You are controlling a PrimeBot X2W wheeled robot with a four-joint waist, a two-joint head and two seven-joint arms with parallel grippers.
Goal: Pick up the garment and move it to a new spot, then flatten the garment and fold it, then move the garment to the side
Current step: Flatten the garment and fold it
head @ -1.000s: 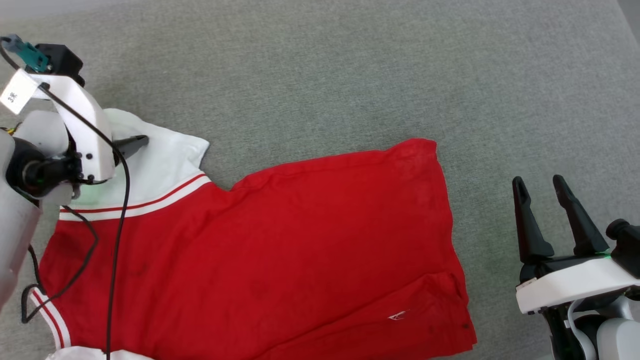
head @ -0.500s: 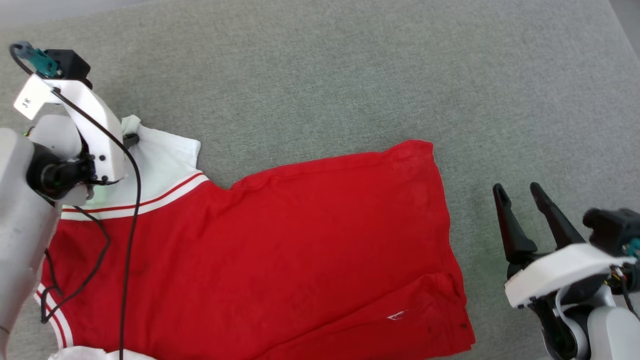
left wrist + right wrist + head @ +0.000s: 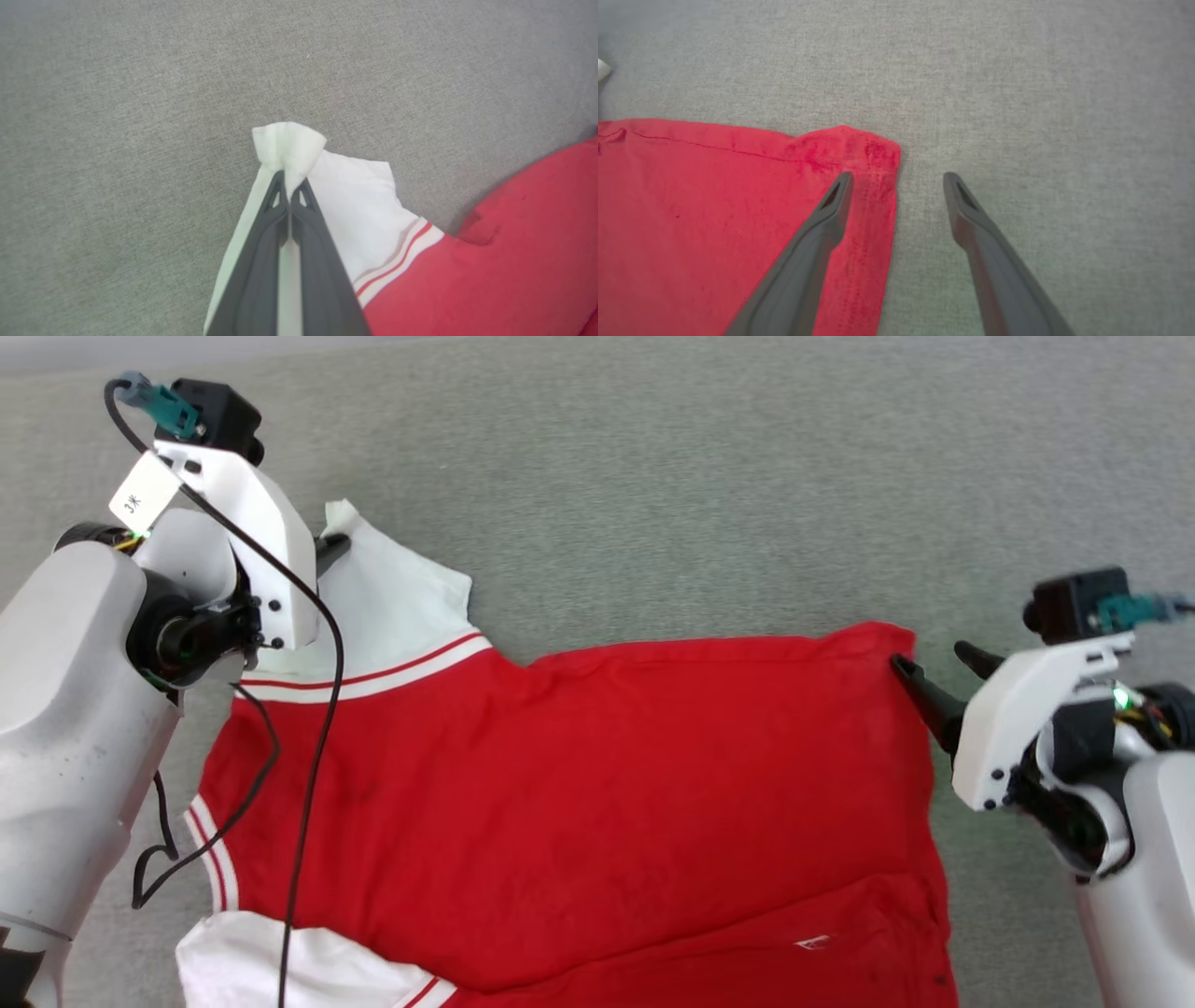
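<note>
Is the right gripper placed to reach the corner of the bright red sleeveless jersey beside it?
Probably yes: the open right gripper straddles a corner of the bright red sleeveless jersey, one finger over cloth, the other over the grey fabric surface; nothing lies between.

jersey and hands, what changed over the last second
The left hand closed on the white shoulder corner of the jersey, bunching it. The right hand swung in to the red hem corner, one finger over the cloth, still open. The jersey stayed spread on the grey surface.
</note>
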